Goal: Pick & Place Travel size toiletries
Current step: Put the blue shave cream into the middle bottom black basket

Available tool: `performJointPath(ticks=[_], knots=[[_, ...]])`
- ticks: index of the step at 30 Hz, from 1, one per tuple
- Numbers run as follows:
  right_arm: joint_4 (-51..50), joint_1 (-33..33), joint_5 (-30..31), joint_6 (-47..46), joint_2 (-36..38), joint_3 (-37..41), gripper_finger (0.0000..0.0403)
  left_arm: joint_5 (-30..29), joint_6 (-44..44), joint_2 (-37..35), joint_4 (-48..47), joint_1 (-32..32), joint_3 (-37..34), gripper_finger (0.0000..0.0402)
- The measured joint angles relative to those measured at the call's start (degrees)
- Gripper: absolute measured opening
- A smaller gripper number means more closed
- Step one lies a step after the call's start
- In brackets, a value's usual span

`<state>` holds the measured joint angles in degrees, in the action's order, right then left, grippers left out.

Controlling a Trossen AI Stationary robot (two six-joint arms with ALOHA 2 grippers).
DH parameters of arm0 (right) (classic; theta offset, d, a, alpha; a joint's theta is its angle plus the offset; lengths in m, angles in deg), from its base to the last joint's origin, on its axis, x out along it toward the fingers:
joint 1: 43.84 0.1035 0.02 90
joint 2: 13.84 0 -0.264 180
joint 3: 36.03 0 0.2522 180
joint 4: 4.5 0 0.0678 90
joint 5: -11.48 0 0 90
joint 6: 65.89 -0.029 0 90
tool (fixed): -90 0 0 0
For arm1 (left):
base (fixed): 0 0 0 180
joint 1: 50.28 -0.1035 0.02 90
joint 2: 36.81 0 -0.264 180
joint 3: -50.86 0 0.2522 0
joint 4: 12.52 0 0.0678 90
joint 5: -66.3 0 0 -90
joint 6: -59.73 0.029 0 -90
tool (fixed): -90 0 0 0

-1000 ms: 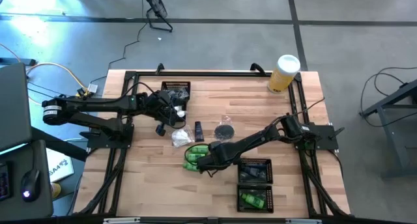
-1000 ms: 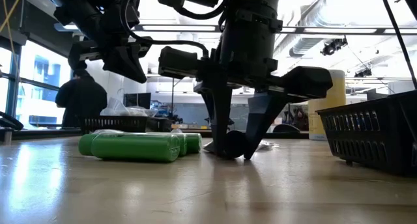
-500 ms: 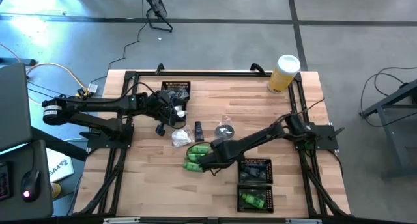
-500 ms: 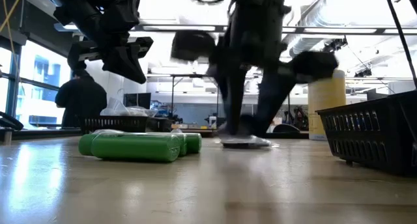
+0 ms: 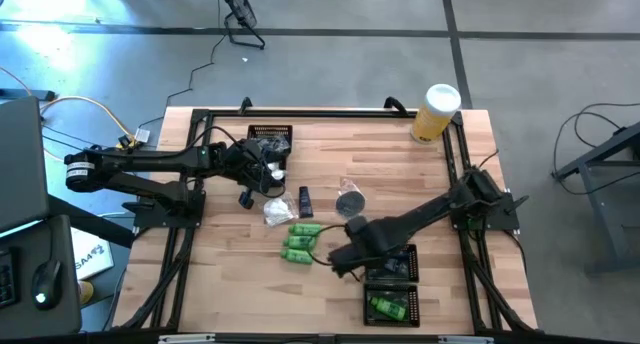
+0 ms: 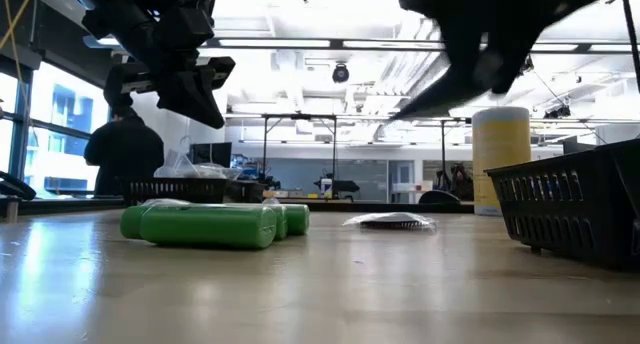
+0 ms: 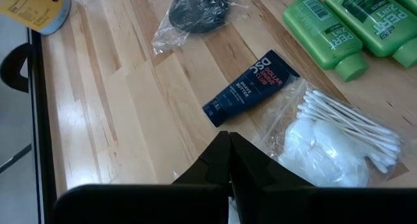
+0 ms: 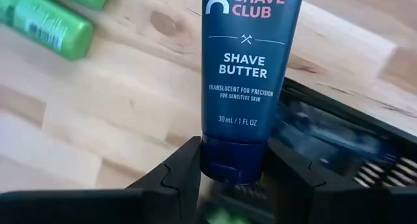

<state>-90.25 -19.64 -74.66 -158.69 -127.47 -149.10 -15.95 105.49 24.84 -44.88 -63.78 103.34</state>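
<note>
Clamped by its cap between the half-closed right gripper (image 8: pixel 233 168), the shave butter tube (image 8: pixel 246 74) could be dropped short of the near mesh tray (image 5: pixel 392 267) if released early.

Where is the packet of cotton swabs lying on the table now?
In the high view the packet of cotton swabs lies on the table's left half, beside the dark blue shave butter tube and just above the green bottles.

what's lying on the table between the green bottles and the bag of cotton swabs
Nothing: in the left wrist view bare wood separates the green bottles from the bag of cotton swabs. The high view agrees.
</note>
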Motion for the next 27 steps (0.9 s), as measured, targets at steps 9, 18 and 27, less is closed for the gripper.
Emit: performJointPath(ticks=[9,18,27], knots=[[-4.9,7.0,0.6,1.2,4.6,0.0,0.0133,0.0,-0.2,0.0,0.0,0.0,0.0,0.0],[-10.5,15.2,1.9,-3.3,4.6,0.0,0.0133,0.2,-1.6,0.0,1.7,0.0,0.0,0.0],[-11.5,17.5,1.6,-8.7,4.6,4.4,0.0133,0.2,-2.6,0.0,2.5,0.0,0.0,0.0]])
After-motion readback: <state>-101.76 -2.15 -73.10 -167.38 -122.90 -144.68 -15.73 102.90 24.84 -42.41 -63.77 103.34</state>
